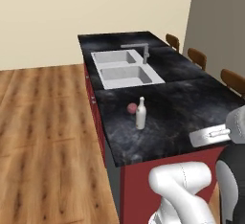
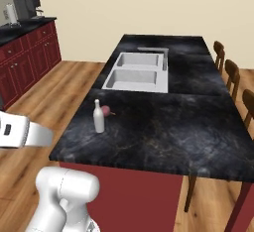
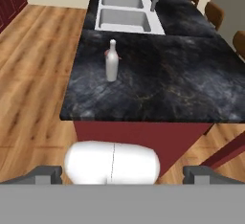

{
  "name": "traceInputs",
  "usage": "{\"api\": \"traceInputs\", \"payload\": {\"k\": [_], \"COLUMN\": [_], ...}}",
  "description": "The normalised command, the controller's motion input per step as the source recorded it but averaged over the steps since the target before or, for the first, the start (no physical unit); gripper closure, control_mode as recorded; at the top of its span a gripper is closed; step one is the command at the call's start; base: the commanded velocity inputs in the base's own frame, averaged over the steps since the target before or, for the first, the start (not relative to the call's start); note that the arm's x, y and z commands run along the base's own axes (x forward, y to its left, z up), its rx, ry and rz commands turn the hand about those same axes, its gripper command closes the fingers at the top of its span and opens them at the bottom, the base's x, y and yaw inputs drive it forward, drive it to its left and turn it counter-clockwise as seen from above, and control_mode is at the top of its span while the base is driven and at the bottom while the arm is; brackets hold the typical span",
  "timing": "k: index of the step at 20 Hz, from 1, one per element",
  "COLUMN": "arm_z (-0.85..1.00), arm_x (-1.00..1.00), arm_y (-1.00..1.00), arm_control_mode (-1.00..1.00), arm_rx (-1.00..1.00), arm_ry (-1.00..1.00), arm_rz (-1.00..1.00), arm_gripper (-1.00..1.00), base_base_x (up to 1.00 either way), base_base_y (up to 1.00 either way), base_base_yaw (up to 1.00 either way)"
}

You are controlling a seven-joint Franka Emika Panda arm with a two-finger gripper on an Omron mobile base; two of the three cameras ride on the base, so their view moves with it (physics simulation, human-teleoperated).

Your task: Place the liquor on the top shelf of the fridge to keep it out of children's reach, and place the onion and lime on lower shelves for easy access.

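Observation:
The liquor (image 1: 140, 115) (image 2: 99, 118) (image 3: 111, 65), a slim pale bottle, stands upright on the black island counter (image 1: 182, 108) near its left edge. The pinkish-red onion (image 1: 131, 107) (image 2: 105, 110) (image 3: 106, 53) lies right beside it, on the sink side, partly hidden behind the bottle in the hand view. My gripper (image 3: 122, 173) hangs open, well back from the counter's near edge and above it, fingertips (image 3: 48, 173) far apart with nothing between them. The lime, the fridge and its shelves are out of view.
A double sink (image 1: 127, 70) with a faucet (image 1: 145, 53) is set in the island beyond the bottle. Bar stools (image 1: 197, 55) line the island's right side. Wooden floor (image 1: 43, 137) lies to the left. Red cabinets with a coffee machine (image 2: 27, 8) stand far left.

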Motion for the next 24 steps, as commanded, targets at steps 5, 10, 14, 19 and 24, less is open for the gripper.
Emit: {"api": "traceInputs", "payload": {"k": [5,10,14,19,24], "arm_z": [0.0,0.0,-0.17,-0.31,-0.36], "arm_x": [0.38,0.6,0.55,0.44,0.32], "arm_y": [0.0,0.0,0.01,0.05,0.12], "arm_control_mode": [-1.0,-1.0,-1.0,-1.0,-1.0], "arm_rx": [0.0,0.02,0.01,0.01,0.07], "arm_ry": [0.02,0.03,0.02,0.01,0.0], "arm_rz": [0.0,0.0,0.0,0.0,0.0], "arm_gripper": [-1.0,-1.0,-1.0,-1.0,-1.0], "base_base_x": [0.0,0.0,0.0,0.0,0.0], "base_base_y": [0.0,0.0,0.0,0.0,0.0], "base_base_yaw": [0.0,0.0,0.0,0.0,0.0]}}
